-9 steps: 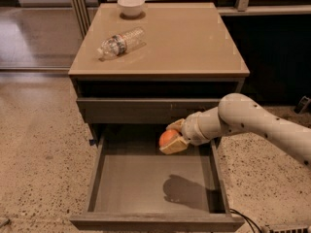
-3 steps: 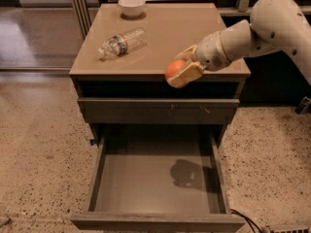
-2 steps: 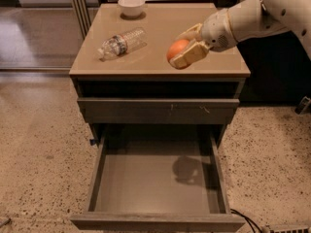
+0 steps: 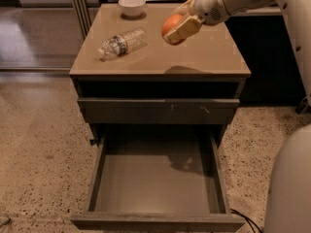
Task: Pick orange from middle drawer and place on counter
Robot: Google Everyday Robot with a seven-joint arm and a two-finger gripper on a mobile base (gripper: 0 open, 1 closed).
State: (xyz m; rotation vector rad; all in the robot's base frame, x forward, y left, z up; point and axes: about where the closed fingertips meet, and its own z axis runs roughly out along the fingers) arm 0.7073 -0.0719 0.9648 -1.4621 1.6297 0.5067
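The orange [image 4: 170, 24] is held in my gripper [image 4: 178, 27], which is shut on it above the middle of the counter [image 4: 204, 57]. The fruit hangs in the air over the glossy tan top and casts a shadow near the front edge. The arm reaches in from the upper right. The middle drawer [image 4: 158, 178] stands pulled wide open below, and its flat grey floor is bare.
A clear plastic water bottle [image 4: 121, 42] lies on its side at the counter's left. A white bowl [image 4: 131, 5] stands at the back edge. A shut drawer front [image 4: 158, 110] with pale scratches sits above the open one. Speckled floor surrounds the cabinet.
My gripper has lifted the orange out of the drawer, up past the cabinet front, and moved it left and back over the counter top.
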